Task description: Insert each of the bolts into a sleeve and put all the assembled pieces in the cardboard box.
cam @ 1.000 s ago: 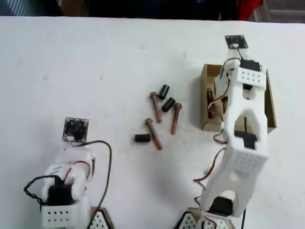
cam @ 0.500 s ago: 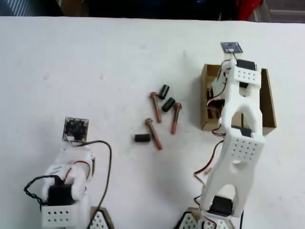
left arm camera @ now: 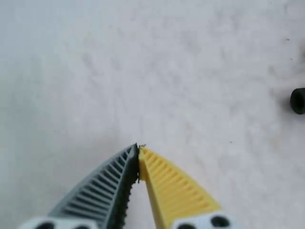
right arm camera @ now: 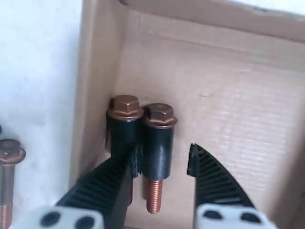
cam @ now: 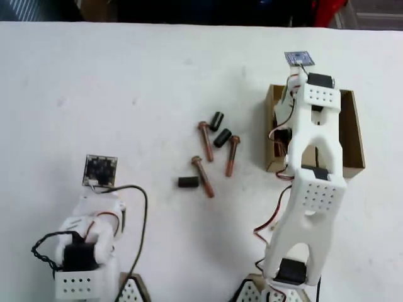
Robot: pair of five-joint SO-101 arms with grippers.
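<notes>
Right pincer (right arm camera: 164, 155) advanced over cardboard box (right arm camera: 97, 71), open beside its wall; left pincer (left arm camera: 138, 149) closed.

In the high view the right arm (cam: 305, 135) covers most of the cardboard box (cam: 354, 135), hiding its contents; in the wrist views a black sleeve (left arm camera: 299, 101) and a loose bolt (right arm camera: 8, 152) are cut off at the picture's edge; a gripper finger (right arm camera: 112, 176) hides part of one assembled piece (right arm camera: 125, 119).

Three copper-coloured metal bolts (cam: 204, 141) lie loose on the white bench (cam: 126, 82), fanned side by side, heads toward 12 o'clock. Three short black cylindrical sleeves (cam: 221, 138) lie among them: at 12 o'clock, centre and 8 o'clock. At 3 o'clock, the open brown cardboard box (cam: 356, 135) holds two bolt-in-sleeve assembled pieces (right arm camera: 158, 143), side by side against one wall
</notes>
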